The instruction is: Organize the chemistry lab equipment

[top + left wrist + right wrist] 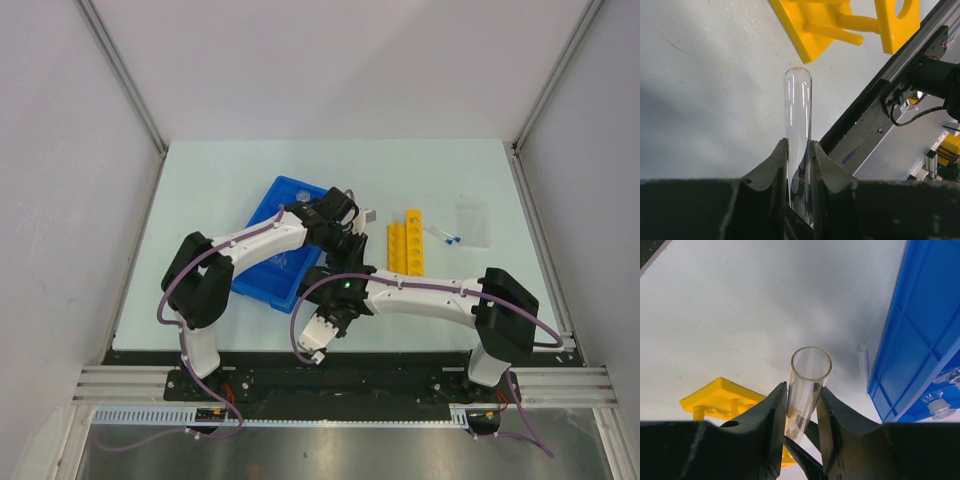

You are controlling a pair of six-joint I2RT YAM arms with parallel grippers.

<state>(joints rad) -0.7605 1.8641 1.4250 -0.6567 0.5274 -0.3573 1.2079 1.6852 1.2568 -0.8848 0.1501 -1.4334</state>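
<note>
My left claw pinches one tube, rounded end out, above the bench near the one rack. My right claw flanks an open tube mouth; gripped or not, I cannot tell. Another tube lies beside the one tray. Right of the rack: two droppers, one slide.

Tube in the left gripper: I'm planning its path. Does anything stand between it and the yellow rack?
Nothing visible does: only bare table lies between the rounded tip of the tube and the yellow rack.
</note>
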